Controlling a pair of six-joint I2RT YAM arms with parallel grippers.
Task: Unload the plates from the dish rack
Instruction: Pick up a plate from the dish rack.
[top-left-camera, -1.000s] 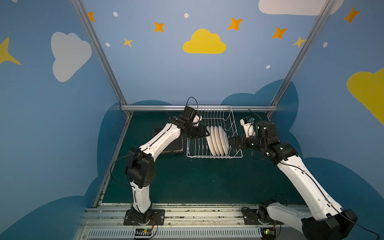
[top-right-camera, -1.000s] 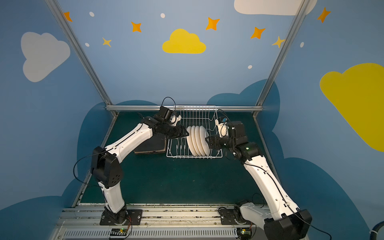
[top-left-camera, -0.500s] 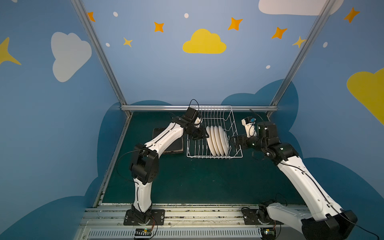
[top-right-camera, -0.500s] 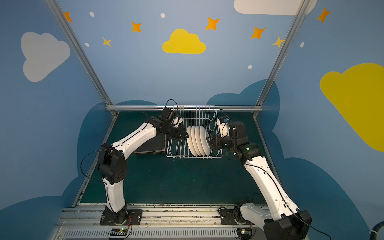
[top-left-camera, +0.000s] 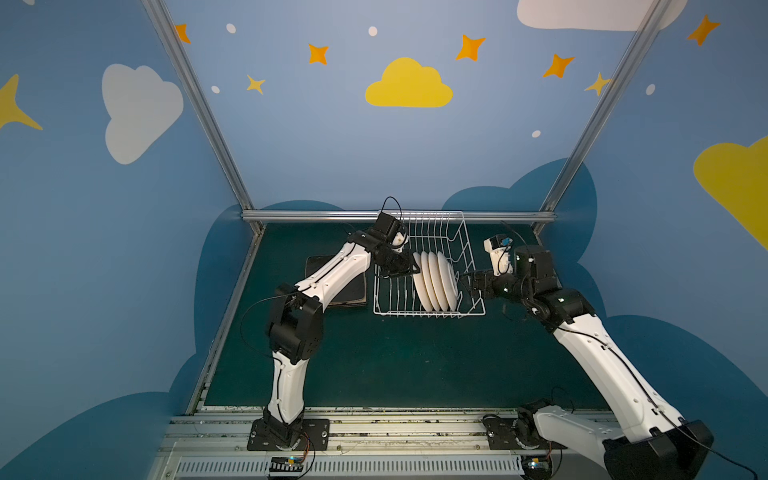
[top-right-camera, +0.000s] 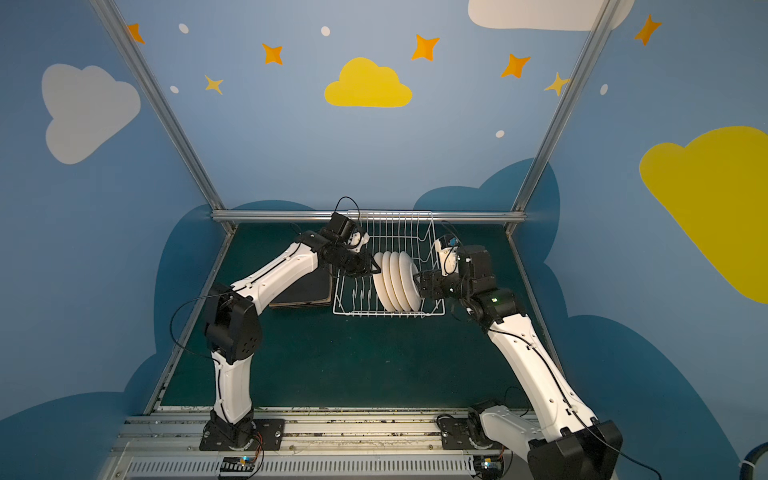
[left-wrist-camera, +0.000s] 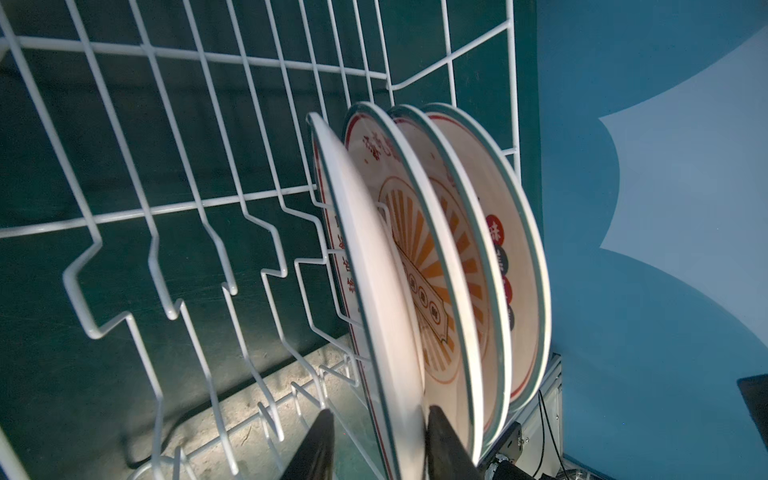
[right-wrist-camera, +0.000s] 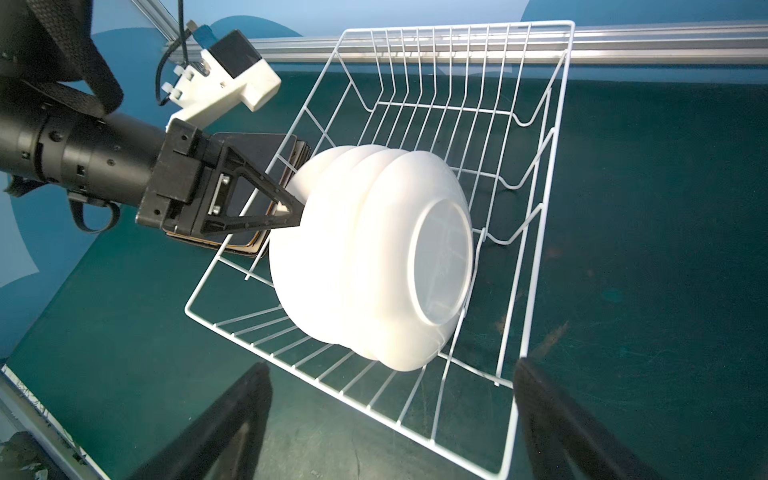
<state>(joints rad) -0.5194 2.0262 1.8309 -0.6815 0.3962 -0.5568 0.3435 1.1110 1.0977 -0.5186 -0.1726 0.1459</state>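
Table: a dark green table (top-left-camera: 395, 365) is carrying everything, with both arm bases sitting at its near edge.
Right jaws: the right gripper (top-left-camera: 466, 284) is reaching over the rack's right wall, close to the rightmost plate, its jaws standing wide and holding nothing.
Rack: the white wire rectangular dish rack (top-left-camera: 392, 293) is lying on the table toward the far rail, with its long axis running near to far.
Plates, place: the round white plates (top-left-camera: 434, 282) are standing on edge in the rack's nearer part, toward its right side.
Plates, look: they are showing thin dark rim lines and red rings. One centre is an orange sunburst and another bears red and black discs.
Plates, facing: printed faces are pointing to the robot's left and plain white backs to its right, and the row is running left to right.
Plates, count: four, nesting closely.
Left jaws: the left gripper (left-wrist-camera: 379, 411) is straddling the rim of the leftmost round plate (left-wrist-camera: 374, 270). The jaws are standing narrow, with a gap showing beside one finger.
Square plates: a stack of black square plates (top-left-camera: 353, 293) is lying flat on the table just left of the rack. I cannot tell their number.
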